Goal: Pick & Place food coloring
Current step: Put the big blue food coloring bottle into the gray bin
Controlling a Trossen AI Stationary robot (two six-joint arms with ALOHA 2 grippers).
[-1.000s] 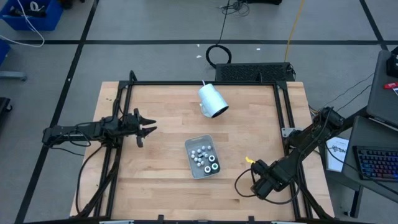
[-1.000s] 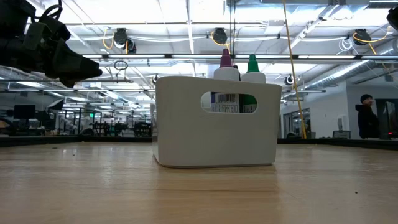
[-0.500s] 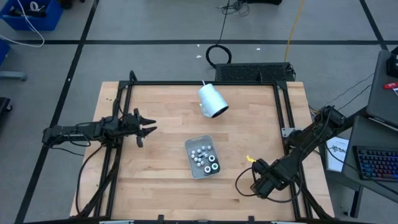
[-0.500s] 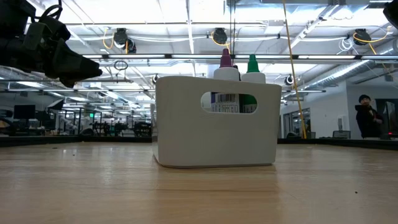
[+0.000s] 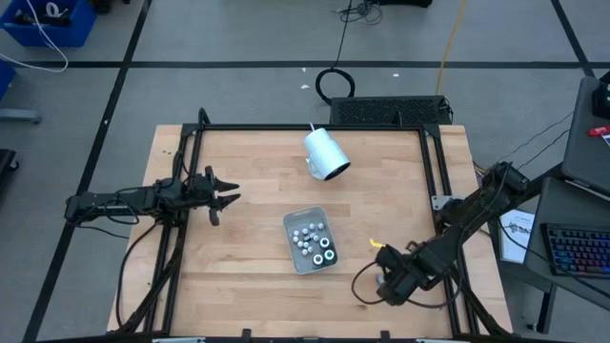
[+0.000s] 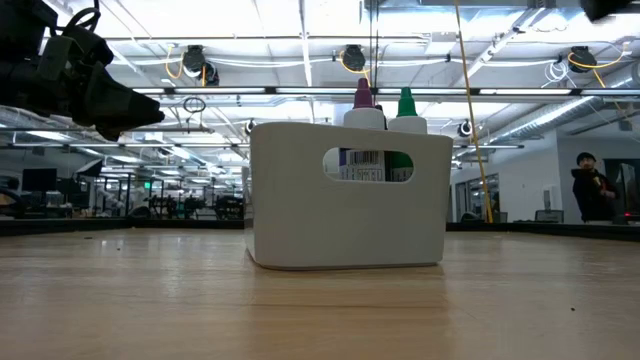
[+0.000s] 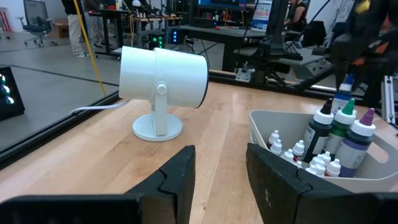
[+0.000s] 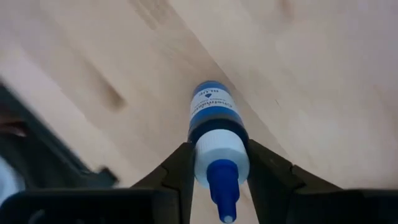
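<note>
- Holding a blue bottle [image 8: 215, 127] clamped in our right gripper [image 5: 386, 278], near-right of the bin [image 5: 311, 240].
- Its long axis runs along the fingers (tip toward the wrist).
- Our left gripper [image 5: 221, 199] waits spread apart, far-left.

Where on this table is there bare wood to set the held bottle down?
Bare wood lies between the left gripper and the tray, along the near edge, and between the tray and the right gripper, shut on a blue bottle. It is crowded inside the tray and at the white lamp.
</note>
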